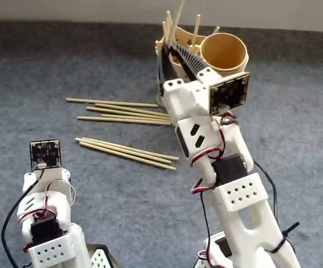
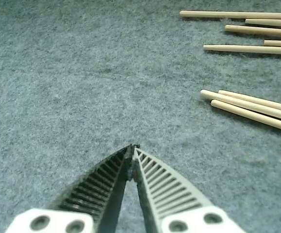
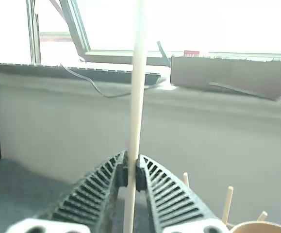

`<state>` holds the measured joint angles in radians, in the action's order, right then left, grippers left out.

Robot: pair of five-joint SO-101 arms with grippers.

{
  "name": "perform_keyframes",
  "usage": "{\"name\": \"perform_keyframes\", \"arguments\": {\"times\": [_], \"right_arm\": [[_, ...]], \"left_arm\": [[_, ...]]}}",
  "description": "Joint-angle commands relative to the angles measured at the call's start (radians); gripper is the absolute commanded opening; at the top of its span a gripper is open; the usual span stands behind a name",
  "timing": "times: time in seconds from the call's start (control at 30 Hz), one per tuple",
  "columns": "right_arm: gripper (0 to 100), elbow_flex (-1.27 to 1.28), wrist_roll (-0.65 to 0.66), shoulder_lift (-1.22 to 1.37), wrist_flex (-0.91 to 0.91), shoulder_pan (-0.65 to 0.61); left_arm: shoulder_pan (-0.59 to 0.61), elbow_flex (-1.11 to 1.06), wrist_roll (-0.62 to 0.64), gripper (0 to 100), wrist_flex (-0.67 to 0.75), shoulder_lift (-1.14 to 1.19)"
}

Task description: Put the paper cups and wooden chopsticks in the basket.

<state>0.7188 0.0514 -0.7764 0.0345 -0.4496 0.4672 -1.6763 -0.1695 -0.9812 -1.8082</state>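
The right end effector (image 3: 131, 164) is pinched narrow on one pale, thin wooden chopstick (image 3: 139, 73), held upright, with the cream basket (image 1: 188, 34) and the round tan paper cup (image 1: 223, 53) just below it. Most of the stick stands above the grip, so it may tip on release and drop outside, beside the loose chopsticks (image 1: 125, 114). The left end effector (image 2: 132, 148) is closed and empty.

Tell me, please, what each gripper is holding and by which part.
The right gripper pinches a wooden chopstick between its fingertips, along the shaft rather than at an end; the left gripper is shut on nothing.
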Motion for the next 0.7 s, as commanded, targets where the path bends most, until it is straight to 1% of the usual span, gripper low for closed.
{"name": "perform_keyframes", "arguments": {"times": [0.0,0.07,0.33,0.53,0.67], "right_arm": [[0.5,-0.147,-0.008,0.084,0.038,0.021],[0.5,-0.223,-0.008,0.154,0.038,0.025],[0.5,-0.464,-0.008,0.432,0.039,0.15],[0.6,-0.535,-0.008,0.588,0.039,0.157],[1.2,-0.538,-0.009,0.584,0.038,0.157]], "left_arm": [[0.007,-0.019,-0.008,1,0.003,-0.004],[0.007,-0.019,-0.008,1,0.003,-0.004],[0.007,-0.019,-0.008,1,0.003,-0.004],[0.007,-0.019,-0.008,1,0.003,-0.004],[0.007,-0.019,-0.008,1,0.003,-0.004]]}}
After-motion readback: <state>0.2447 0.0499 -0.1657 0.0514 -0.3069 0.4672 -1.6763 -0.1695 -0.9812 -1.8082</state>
